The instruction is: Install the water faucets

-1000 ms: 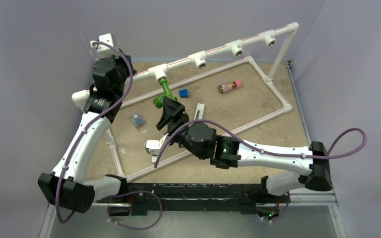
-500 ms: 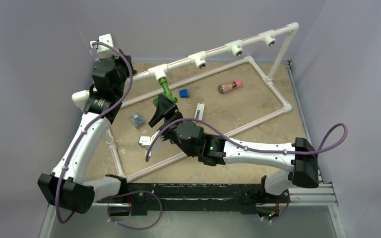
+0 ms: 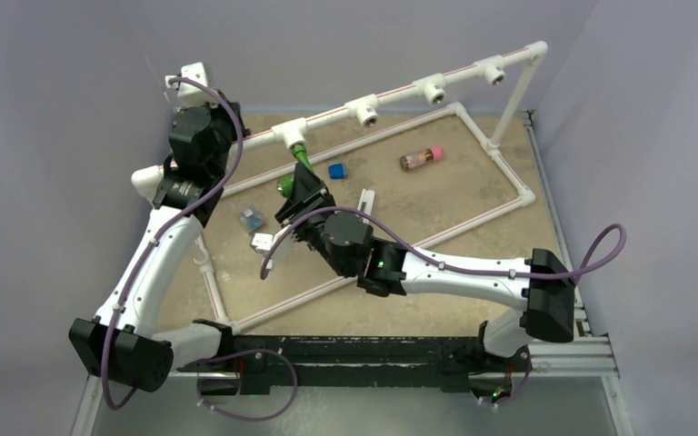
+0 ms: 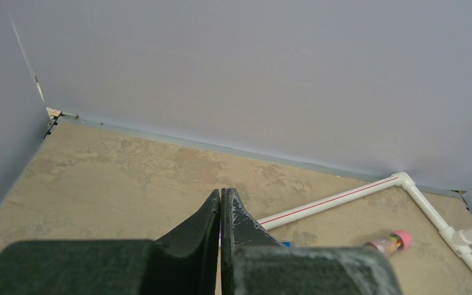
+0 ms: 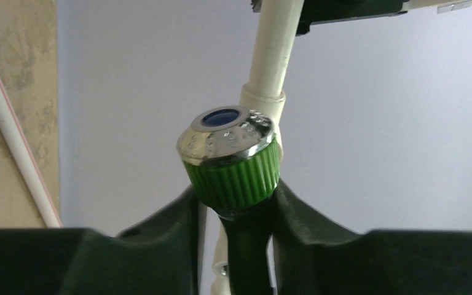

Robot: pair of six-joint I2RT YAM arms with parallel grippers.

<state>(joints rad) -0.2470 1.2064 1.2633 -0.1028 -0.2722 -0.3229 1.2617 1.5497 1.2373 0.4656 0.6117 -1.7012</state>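
A bright green water faucet (image 3: 298,156) hangs from the leftmost tee (image 3: 289,133) of the raised white pipe rail. In the right wrist view its ribbed green knob (image 5: 233,178) with a chrome cap and blue dot fills the centre. My right gripper (image 5: 236,206) has a finger on each side of the knob and the dark stem below it. From above, my right gripper (image 3: 296,193) covers the faucet's lower end. My left gripper (image 4: 220,198) is shut with nothing between its fingers, raised over the table's far left corner.
The rail has more open sockets (image 3: 364,112) (image 3: 433,90) further right. On the sandy table lie a blue block (image 3: 336,170), a pink-capped bottle (image 3: 421,158), a small blue-grey part (image 3: 252,219) and a white strip (image 3: 364,202), inside a white pipe frame (image 3: 509,179).
My right arm has moved forward to the hanging faucet, and its fingers have closed in around the knob. The left arm has stayed still.
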